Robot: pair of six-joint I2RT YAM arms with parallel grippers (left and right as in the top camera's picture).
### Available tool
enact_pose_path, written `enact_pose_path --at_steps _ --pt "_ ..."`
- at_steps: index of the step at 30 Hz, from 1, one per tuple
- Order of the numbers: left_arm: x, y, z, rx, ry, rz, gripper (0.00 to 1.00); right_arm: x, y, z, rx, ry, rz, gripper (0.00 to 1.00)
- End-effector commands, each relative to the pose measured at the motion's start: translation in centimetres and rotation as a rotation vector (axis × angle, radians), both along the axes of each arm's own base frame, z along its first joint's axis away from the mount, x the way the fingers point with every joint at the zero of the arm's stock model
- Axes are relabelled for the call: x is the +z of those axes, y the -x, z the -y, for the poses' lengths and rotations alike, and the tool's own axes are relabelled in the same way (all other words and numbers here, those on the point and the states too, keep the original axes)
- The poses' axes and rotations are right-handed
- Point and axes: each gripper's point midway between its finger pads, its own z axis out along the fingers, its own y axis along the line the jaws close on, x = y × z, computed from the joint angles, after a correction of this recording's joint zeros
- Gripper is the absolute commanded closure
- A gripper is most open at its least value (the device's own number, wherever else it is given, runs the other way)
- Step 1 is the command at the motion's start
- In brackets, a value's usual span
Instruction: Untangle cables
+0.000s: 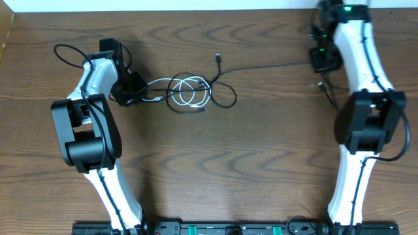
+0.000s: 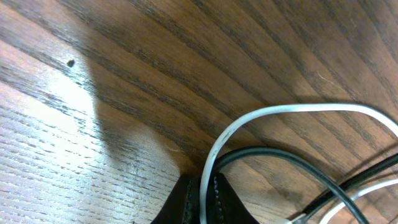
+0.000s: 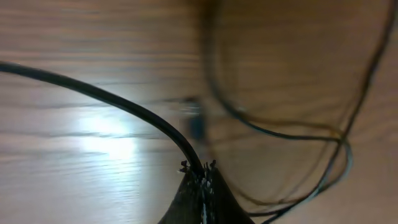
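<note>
Though they loop midway, cables (image 1: 189, 91) stretch left-right.

Overhead looks straight down at the table (image 1: 261, 163); wrist views sit close above it — cables (image 2: 298, 108) shared.

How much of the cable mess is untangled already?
Not much yet. The white cable is looped up with the black cable in the middle. In hand: the left gripper pinches the white one, the right gripper the black one. Left: pulling them apart.
</note>
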Motion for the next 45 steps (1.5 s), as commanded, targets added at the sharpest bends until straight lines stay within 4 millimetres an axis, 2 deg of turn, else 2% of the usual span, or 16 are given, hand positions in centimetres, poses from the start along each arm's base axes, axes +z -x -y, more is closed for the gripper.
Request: enact_pose_path --at_steps 1,8,15,22,27,31,32,33,34,36,39,40,42,45 --pt "-2.2 1.3 -0.3 -0.009 -0.026 -0.066 0.92 0.8 0.4 4.0 -0.128 0.026 0.024 0.99" --pt "-2.3 1.6 -1.0 0.0 -0.069 -0.078 0.92 0.8 1.9 10.1 -0.345 0.026 0.038 0.99" --pt "-2.3 1.7 -1.0 -0.001 -0.068 -0.082 0.92 0.8 3.8 15.2 -0.61 0.026 0.066 0.99" --pt "-2.3 1.7 -1.0 -0.001 -0.068 -0.082 0.92 0.7 5.9 19.0 -0.723 0.056 0.062 0.99" --pt "-2.3 1.6 -1.0 -0.001 -0.068 -0.082 0.92 0.4 7.2 20.6 -0.766 0.055 0.045 0.99" --pt "-2.3 1.6 -1.0 -0.001 -0.068 -0.082 0.92 -0.2 8.2 21.1 -0.752 0.052 0.011 0.98" --pt "-2.3 1.6 -1.0 -0.001 -0.068 -0.081 0.92 -0.4 8.4 21.1 -0.74 0.049 0.0 0.93" --pt "-2.3 1.6 -1.0 -0.001 -0.068 -0.081 0.91 -0.6 8.6 21.1 -0.736 0.044 -0.007 0.81" --pt "-2.3 1.6 -1.0 -0.001 -0.068 -0.081 0.92 -1.0 8.6 20.7 -0.736 0.024 -0.016 0.65" --pt "-2.3 1.6 -1.0 -0.001 -0.068 -0.081 0.92 -1.5 8.4 20.0 -0.736 -0.015 -0.017 0.41" --pt "-2.3 1.6 -1.0 -0.001 -0.068 -0.081 0.91 -2.1 8.0 19.7 -0.737 -0.046 -0.004 0.27" --pt "-2.3 1.6 -1.0 -0.001 -0.068 -0.081 0.91 -2.1 7.8 19.7 -0.736 -0.048 0.004 0.25" --pt "-2.3 1.6 -1.0 -0.001 -0.068 -0.081 0.91 -2.3 6.6 19.3 -0.692 -0.088 0.037 0.22" --pt "-2.3 1.6 -1.0 -0.001 -0.068 -0.081 0.91 -2.3 4.1 17.9 -0.572 -0.161 0.102 0.13"
